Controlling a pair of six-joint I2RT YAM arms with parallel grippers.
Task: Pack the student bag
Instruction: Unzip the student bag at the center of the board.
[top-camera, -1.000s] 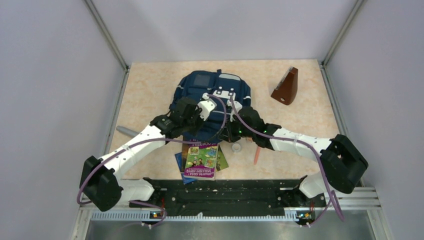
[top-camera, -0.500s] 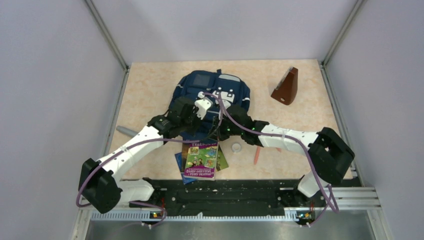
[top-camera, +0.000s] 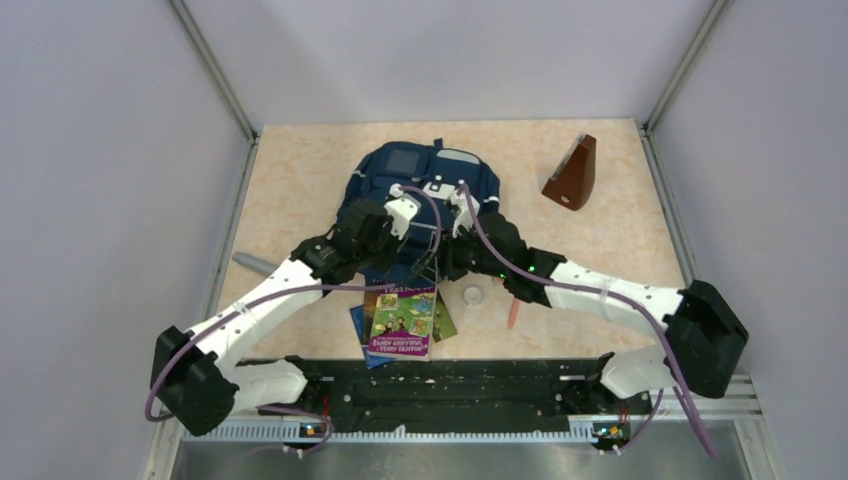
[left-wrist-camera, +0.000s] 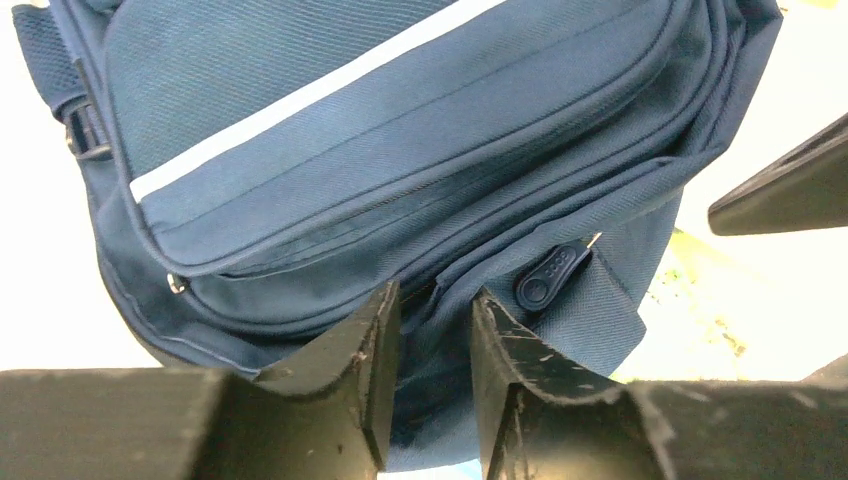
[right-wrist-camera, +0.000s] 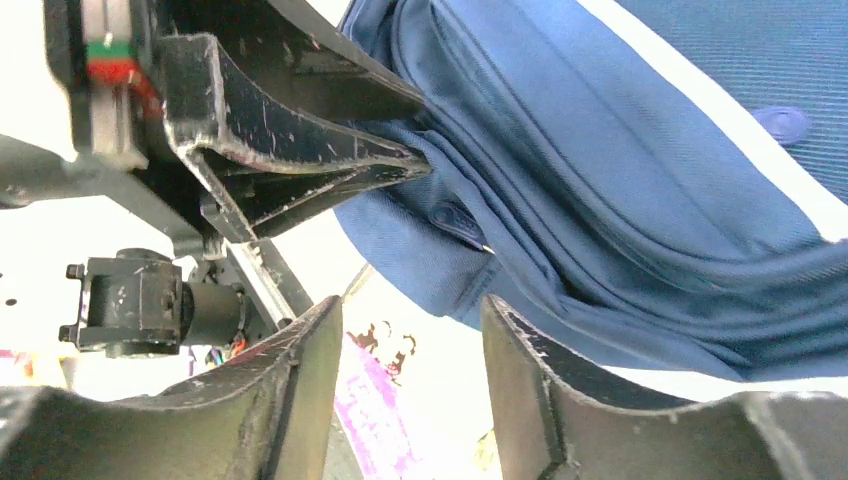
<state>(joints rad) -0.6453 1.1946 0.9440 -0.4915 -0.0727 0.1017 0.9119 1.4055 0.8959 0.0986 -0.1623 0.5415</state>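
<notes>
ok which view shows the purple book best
Top external: the purple book lies face up near the arm bases, cover visible bar its far edge. Right wrist catches only a purple sliver past the bag; left wrist shows just a washed-out yellowish patch, possibly it.

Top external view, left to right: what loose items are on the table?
Grey cylinder → stack of books → small grey cap → orange pen → brown wedge. The student bag spans the books and cap sideways, so it is left out.
</notes>
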